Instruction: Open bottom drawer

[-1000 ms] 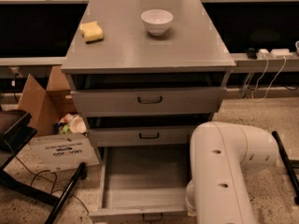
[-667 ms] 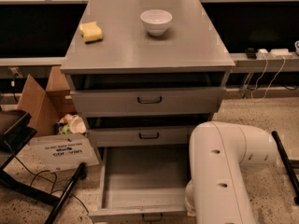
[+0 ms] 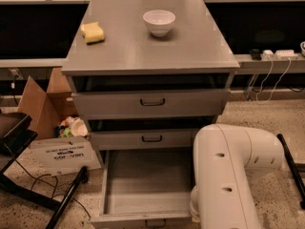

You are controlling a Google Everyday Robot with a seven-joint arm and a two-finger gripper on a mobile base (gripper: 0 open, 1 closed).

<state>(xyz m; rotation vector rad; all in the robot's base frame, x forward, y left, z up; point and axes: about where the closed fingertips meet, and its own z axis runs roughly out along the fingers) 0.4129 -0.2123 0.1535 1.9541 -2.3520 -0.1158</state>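
One bottom drawer (image 3: pixel 143 180) out, left of arm (image 3: pixel 233 175) | tool hidden behind it (grip: cannot tell)

On my feed a white bowl (image 3: pixel 159 22) sits toward the far edge of the grey cabinet top (image 3: pixel 190 46), with a yellow sponge (image 3: pixel 93 32) to its left, well apart. Left of the cabinet I see an open cardboard box (image 3: pixel 40 104) and, on its near side, a printed white card (image 3: pixel 64 154). White cables (image 3: pixel 267 75) hang at far right.
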